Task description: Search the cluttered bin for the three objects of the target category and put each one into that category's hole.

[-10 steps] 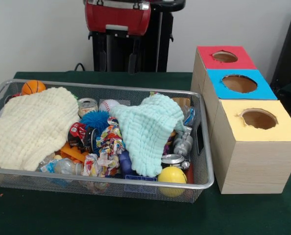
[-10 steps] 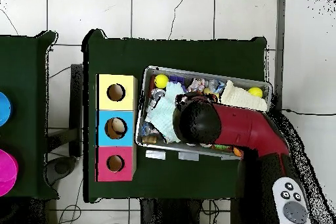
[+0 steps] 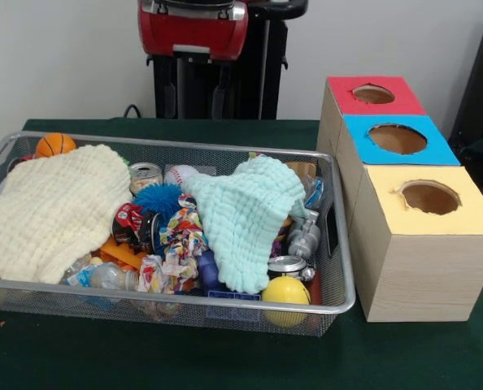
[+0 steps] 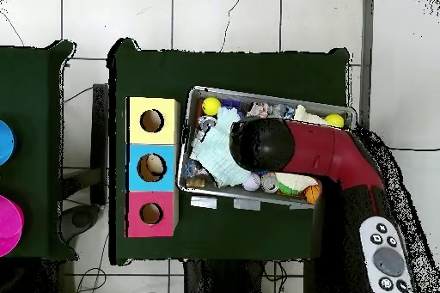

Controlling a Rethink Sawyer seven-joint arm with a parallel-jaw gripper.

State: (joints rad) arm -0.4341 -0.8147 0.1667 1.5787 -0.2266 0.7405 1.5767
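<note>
Item: wire bin (image 3: 339,268) on the green table (image 3: 225,357), which we list as holding a cream cloth (image 3: 54,207), mint cloth (image 3: 245,215), orange ball (image 3: 55,145), yellow ball (image 3: 286,290) and cans (image 3: 145,176). We can read no labels on the cans. Beside it we note a box (image 3: 420,260) with red, blue and yellow hole panels. Gripper (image 3: 197,101): hanging above the bin's far side; it is open.

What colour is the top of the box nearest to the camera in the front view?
Yellow. The top of the nearest box is yellow, with one round hole; the front view shows it best.
</note>
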